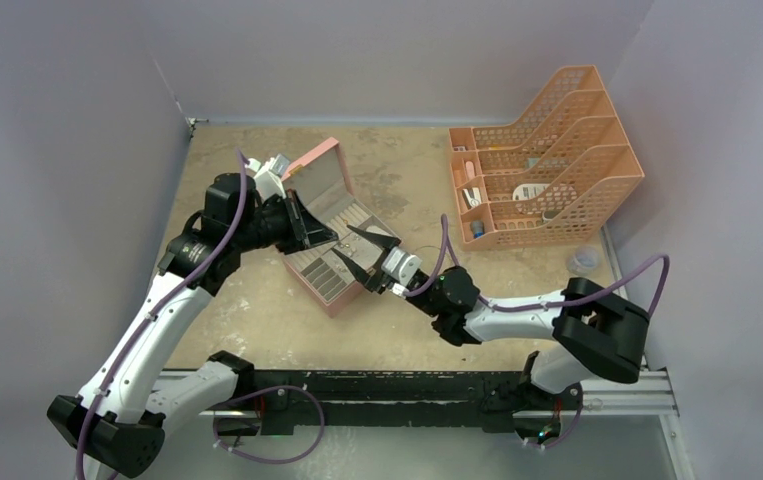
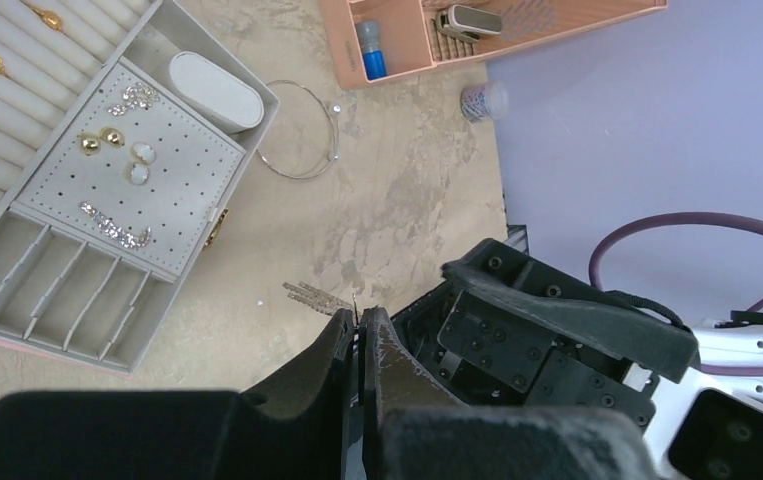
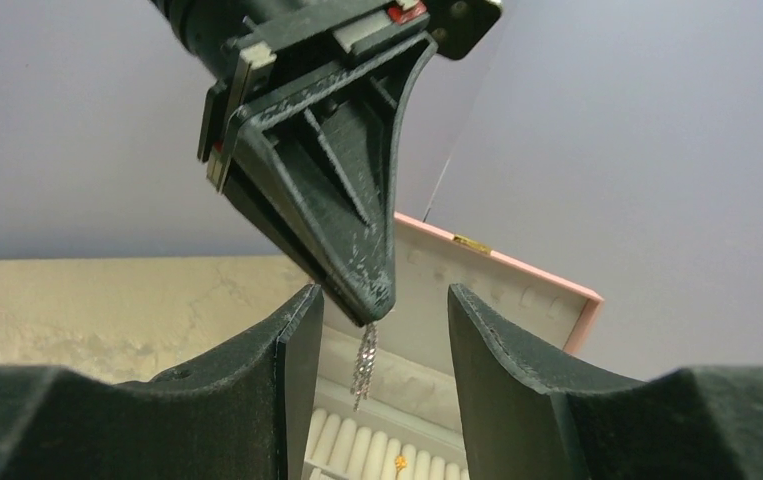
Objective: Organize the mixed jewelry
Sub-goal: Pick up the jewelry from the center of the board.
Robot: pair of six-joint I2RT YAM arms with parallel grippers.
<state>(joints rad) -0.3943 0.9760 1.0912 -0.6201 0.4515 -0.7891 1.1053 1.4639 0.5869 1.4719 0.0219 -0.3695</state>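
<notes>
Left gripper (image 3: pixel 372 295) clamps dangling silvery chain (image 3: pixel 364 362); right gripper (image 1: pixel 361 251) half open.

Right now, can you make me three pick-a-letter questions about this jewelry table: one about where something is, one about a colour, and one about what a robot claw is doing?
1. Where is the large thin wire hoop?
A. hanging on the wall
B. on the beige table beside the pink rectangular jewelry box
C. inside the lid

2. What colour is that box outside?
A. green
B. pink
C. black

3. What is the black left gripper doing?
A. gaping wide
B. lying on the table
C. pinching the small silvery chain piece

Answers:
1 B, the hoop lies flat on the table by the box's corner.
2 B, its shell is pink and its lining grey.
3 C, the chain dangles from its closed tips.
</notes>
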